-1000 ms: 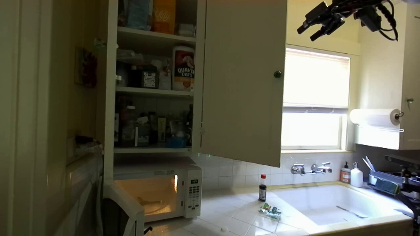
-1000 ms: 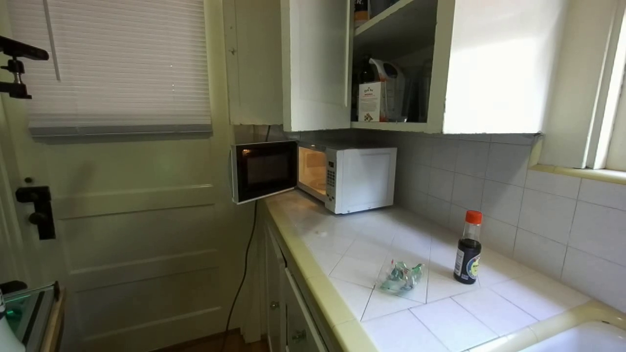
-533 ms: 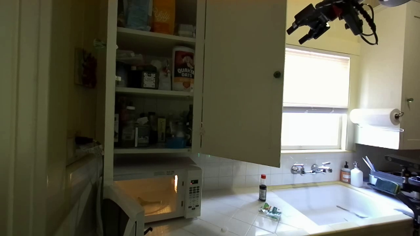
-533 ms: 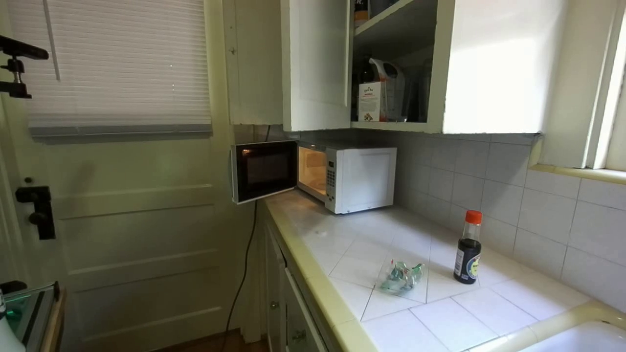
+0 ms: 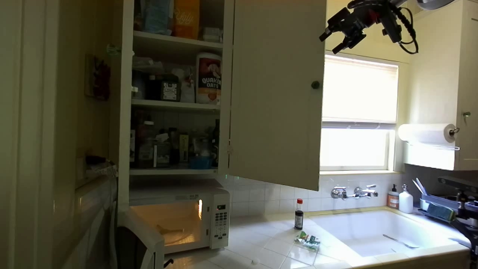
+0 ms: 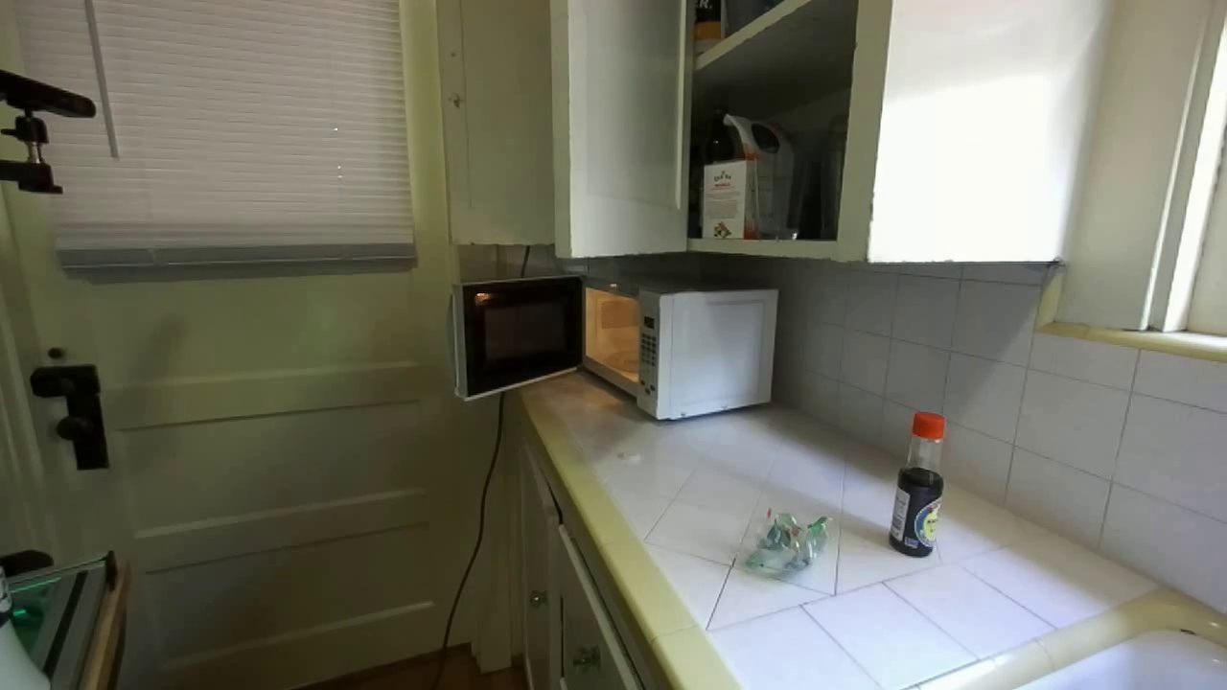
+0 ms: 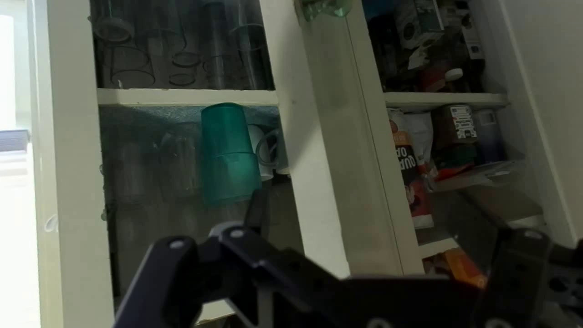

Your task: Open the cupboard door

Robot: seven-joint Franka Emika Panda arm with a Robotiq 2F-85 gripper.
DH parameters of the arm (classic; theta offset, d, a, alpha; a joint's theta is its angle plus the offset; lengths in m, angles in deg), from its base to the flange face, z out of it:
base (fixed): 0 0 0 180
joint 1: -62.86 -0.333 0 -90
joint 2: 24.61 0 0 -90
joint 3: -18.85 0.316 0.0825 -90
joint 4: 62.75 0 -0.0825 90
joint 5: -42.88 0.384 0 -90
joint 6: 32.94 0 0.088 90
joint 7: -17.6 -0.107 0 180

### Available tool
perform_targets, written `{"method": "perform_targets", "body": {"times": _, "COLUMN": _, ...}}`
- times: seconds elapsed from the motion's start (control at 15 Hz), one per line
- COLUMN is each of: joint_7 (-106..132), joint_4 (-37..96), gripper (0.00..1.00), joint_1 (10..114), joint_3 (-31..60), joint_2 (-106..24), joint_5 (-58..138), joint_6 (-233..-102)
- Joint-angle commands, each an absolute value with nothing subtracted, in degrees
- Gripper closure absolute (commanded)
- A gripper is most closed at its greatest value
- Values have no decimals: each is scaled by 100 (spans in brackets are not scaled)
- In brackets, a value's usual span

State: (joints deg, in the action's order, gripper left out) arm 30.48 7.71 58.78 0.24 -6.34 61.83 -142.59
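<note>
While agape and empty, gripper [image 5: 328, 45] near the open cupboard door [image 5: 276, 93], with outswung microwave door [image 6: 522, 333], bottle [image 6: 917, 503] and wrapper [image 6: 790, 546] below.

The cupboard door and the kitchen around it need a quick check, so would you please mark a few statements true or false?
The cupboard door stands open. True.
The fingers are pressed together. False: the fingers stand apart.
The red-capped bottle stands upright on the counter. True.
The microwave door is shut. False: the microwave door stands open.
The crumpled wrapper lies in the sink. False: the crumpled wrapper lies on the counter.
The Quaker Oats canister stands on a shelf. True.
</note>
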Motion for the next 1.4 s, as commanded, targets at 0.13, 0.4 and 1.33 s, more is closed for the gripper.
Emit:
{"method": "perform_targets", "body": {"times": 0.13, "joint_7": 3476, "joint_4": -156, "gripper": 0, "joint_1": 5997, "joint_3": -273, "joint_2": -1380, "joint_5": 7010, "joint_6": -13807}}
{"method": "perform_targets", "body": {"times": 0.4, "joint_7": 3638, "joint_4": -455, "gripper": 0, "joint_1": 6156, "joint_3": -259, "joint_2": -1656, "joint_5": 7413, "joint_6": -13441}}
{"method": "perform_targets", "body": {"times": 1.33, "joint_7": 4521, "joint_4": -805, "gripper": 0, "joint_1": 5767, "joint_3": -14, "joint_2": -1392, "joint_5": 8603, "joint_6": -11569}}
